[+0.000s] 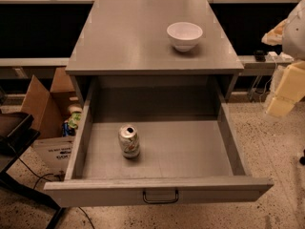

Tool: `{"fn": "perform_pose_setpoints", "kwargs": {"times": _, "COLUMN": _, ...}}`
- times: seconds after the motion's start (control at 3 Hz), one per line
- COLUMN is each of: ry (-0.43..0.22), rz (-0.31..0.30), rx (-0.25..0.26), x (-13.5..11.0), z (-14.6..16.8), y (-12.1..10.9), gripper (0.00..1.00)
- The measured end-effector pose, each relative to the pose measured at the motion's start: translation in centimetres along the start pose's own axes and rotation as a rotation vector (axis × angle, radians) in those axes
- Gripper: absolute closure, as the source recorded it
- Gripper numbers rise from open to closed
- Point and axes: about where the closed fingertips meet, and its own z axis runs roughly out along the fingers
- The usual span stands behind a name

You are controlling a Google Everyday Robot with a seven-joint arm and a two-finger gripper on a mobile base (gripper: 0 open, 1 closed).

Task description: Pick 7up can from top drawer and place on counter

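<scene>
You are holding the hand [282, 99] beyond the tabletop's [128, 37] front right corner, its grip wide open, while the can [128, 140] is standing upright in the open drawer [190, 149], down and left of it, below the front edge.

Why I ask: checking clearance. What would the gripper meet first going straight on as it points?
The gripper, at the right edge, points down and slightly left. It would probably meet the floor just right of the top drawer, not the 7up can; depth is unclear.

Grey counter [128, 37], white bowl [184, 35] on it, gripper [282, 101] off its right side
</scene>
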Motion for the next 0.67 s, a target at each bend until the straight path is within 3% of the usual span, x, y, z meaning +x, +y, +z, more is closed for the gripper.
{"fn": "perform_pose_setpoints", "kwargs": {"times": 0.33, "ry": 0.000, "rz": 0.000, "rx": 0.000, "x": 0.0, "z": 0.0, "y": 0.0, "gripper": 0.00}}
{"fn": "perform_pose_setpoints", "kwargs": {"times": 0.67, "ry": -0.087, "rz": -0.004, "rx": -0.016, "x": -1.2, "z": 2.0, "y": 0.3, "gripper": 0.00}}
